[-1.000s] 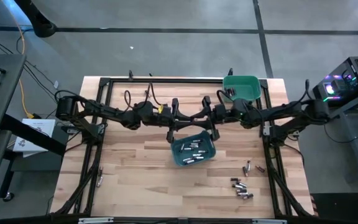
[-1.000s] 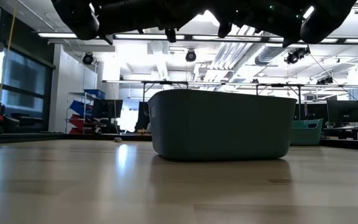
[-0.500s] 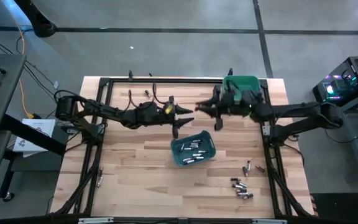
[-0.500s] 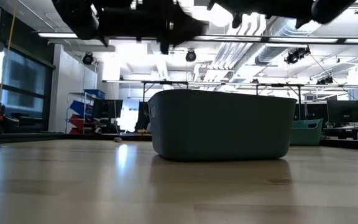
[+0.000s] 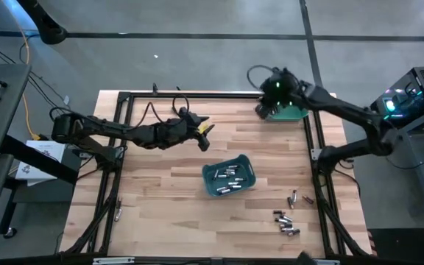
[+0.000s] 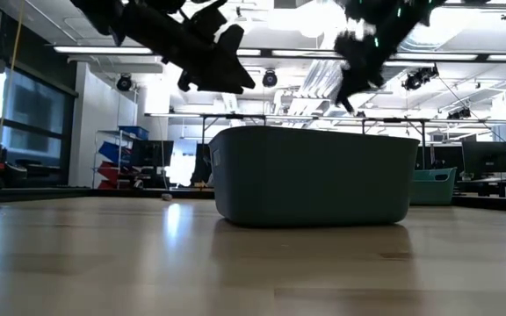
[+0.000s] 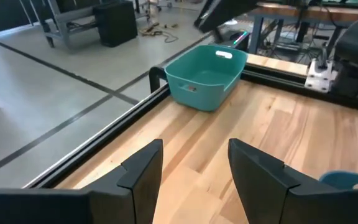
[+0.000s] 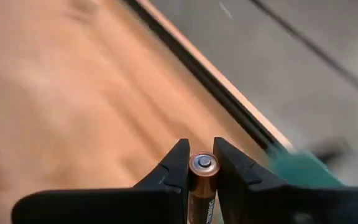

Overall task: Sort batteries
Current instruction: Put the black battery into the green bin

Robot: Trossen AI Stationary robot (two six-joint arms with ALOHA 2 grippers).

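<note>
In the high view, the right gripper (image 5: 265,109) hung at the near edge of the far teal bin (image 5: 293,112) at the table's (image 5: 160,177) far right corner, having swung there from above the central teal bin (image 5: 229,177), where both grippers had met a second earlier; the left gripper (image 5: 202,130) had drawn back toward the left and stood well apart from that bin. The sorted batteries (image 5: 229,177) lay in the central bin, and loose batteries (image 5: 286,223) were scattered on the wood near the table's right front. In the low view, the central bin (image 6: 314,175) filled the middle ground, the far bin (image 6: 434,186) showed behind its right side, and both arms hung above as dark shapes whose fingers could not be read. In the left wrist view, the left gripper (image 7: 194,168) stood part open and empty, facing the far bin (image 7: 205,76), which looked empty as far as its interior showed. In the right wrist view, the right gripper (image 8: 202,169) was closed narrowly on a single battery (image 8: 203,177), copper-topped and seen end-on, with a blurred teal shape, probably the far bin (image 8: 300,168), close ahead. The change suggested a carry nearly complete: release into the far bin appeared to be the step in hand, with many loose cells left to sort.
</note>
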